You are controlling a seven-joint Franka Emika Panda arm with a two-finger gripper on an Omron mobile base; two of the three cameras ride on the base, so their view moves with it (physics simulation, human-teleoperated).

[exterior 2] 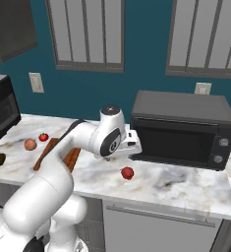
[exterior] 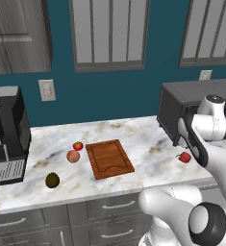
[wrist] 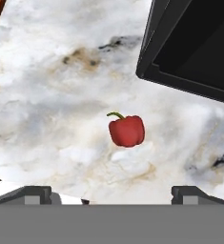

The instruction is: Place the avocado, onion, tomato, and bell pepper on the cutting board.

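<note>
marble counter (exterior: 148, 139) under you, bell pepper (wrist: 127, 131) lying beside the black oven (exterior 2: 183, 128); cutting board (exterior: 109, 158) bare; your gripper (wrist: 111, 193) spread wide, holding nothing.

The claw (wrist: 111, 193) hangs apparently wide open, its 2 fingers apart.

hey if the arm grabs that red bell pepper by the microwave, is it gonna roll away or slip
The bell pepper looks blocky and lobed, so it probably rolls less readily than a ball, though a nudge could rock it. Its smooth red skin may slip between the jaws. It lies alone on flat marble counter, so nothing would stop it.
</note>
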